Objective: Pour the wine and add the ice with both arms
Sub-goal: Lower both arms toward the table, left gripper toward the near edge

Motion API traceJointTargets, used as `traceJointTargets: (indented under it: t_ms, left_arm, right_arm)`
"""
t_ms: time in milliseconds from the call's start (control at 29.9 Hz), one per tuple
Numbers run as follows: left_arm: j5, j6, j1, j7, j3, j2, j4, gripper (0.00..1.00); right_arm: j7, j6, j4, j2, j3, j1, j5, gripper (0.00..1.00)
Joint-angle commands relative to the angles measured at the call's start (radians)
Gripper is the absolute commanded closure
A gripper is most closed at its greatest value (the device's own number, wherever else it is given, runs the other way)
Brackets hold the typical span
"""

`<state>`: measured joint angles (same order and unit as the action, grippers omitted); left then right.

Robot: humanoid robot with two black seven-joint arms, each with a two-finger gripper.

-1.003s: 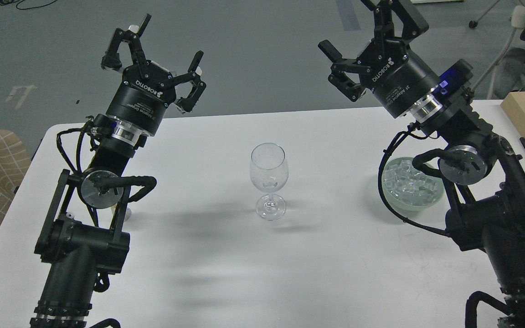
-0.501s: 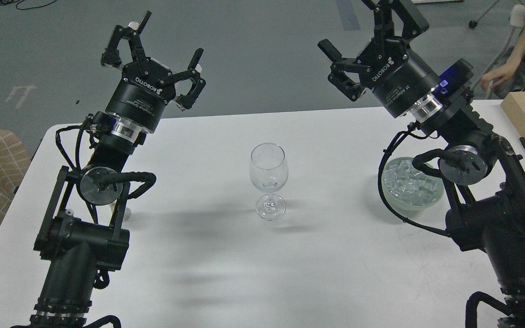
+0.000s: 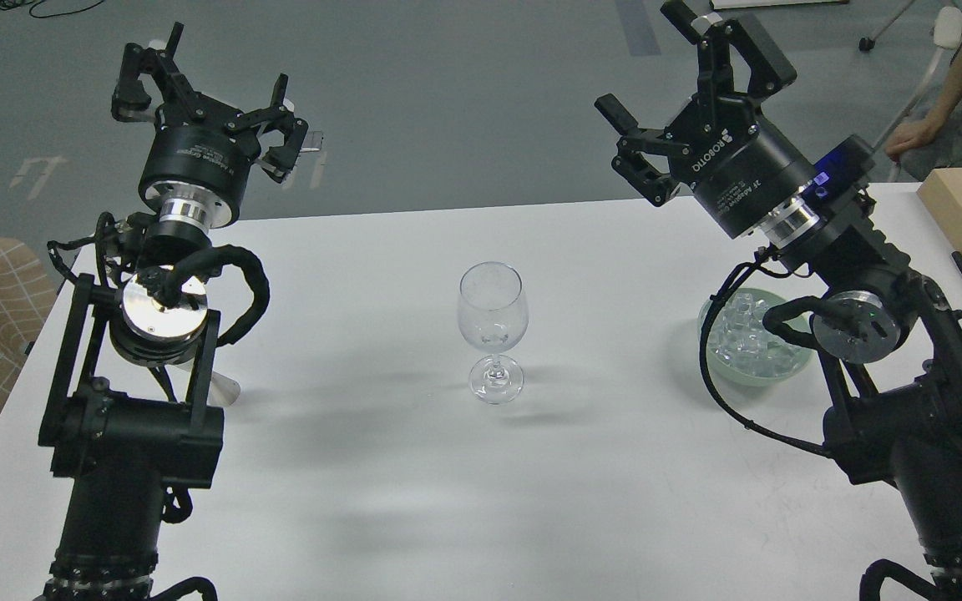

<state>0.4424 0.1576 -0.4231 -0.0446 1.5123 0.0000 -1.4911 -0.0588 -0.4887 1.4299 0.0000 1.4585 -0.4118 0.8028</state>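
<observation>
Both grippers are raised off the white table (image 3: 381, 467) with their jaws spread and nothing between them. The left gripper (image 3: 215, 68) hangs high over the table's left side. The right gripper (image 3: 652, 63) is up at the far right, and the ice (image 3: 740, 334) lies well below and behind its jaws in a pale green bowl (image 3: 727, 377), partly hidden by that arm. The wine glass (image 3: 492, 330) stands upright between the two arms, well apart from either set of jaws; it looks empty, though the glass is hard to read.
</observation>
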Motion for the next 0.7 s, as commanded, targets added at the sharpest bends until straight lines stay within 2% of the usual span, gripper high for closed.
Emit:
traceJointTargets:
  t_ms: [0, 67, 167, 234, 301, 334, 468, 568, 602, 668]
  left_arm:
    - [-0.020, 0.032, 0.010, -0.006, 0.005, 0.000, -0.015, 0.00]
    - [-0.025, 0.040, 0.010, -0.008, 0.006, 0.000, -0.020, 0.00]
    - [-0.022, 0.016, 0.029, 0.028, 0.006, 0.000, -0.057, 0.00]
    - [-0.022, -0.001, 0.033, 0.127, 0.006, 0.000, -0.054, 0.00]
    - [-0.016, 0.006, 0.030, 0.201, 0.003, 0.000, -0.054, 0.00]
    - [-0.016, 0.013, 0.029, 0.207, 0.002, 0.000, -0.051, 0.00]
    - [-0.024, 0.098, 0.024, 0.180, 0.002, 0.000, -0.048, 0.00]
    - [-0.027, 0.125, 0.033, 0.117, 0.006, 0.000, -0.054, 0.00]
    - [-0.034, 0.126, 0.040, 0.077, 0.011, 0.000, -0.069, 0.00]
    - [-0.060, 0.135, 0.061, 0.040, 0.020, 0.000, -0.099, 0.00]
  right_arm:
    - [0.001, 0.000, 0.010, 0.000, 0.016, 0.016, -0.001, 0.00]
    - [0.001, 0.000, 0.020, 0.000, 0.025, 0.025, -0.001, 0.00]
    - [0.001, 0.000, 0.033, 0.000, 0.025, 0.051, -0.002, 0.00]
    - [0.001, 0.000, 0.046, 0.000, 0.032, 0.074, -0.002, 0.00]
    - [0.001, 0.000, 0.064, 0.000, 0.048, 0.099, -0.002, 0.00]
    - [0.001, 0.000, 0.072, 0.000, 0.051, 0.106, -0.002, 0.00]
    - [0.001, 0.000, 0.081, 0.000, 0.052, 0.137, -0.002, 0.00]
    - [0.001, 0.000, 0.086, 0.000, 0.054, 0.149, -0.002, 0.00]
    - [0.001, 0.000, 0.092, 0.000, 0.057, 0.159, -0.002, 0.00]
    - [0.001, 0.000, 0.098, 0.000, 0.059, 0.172, -0.002, 0.00]
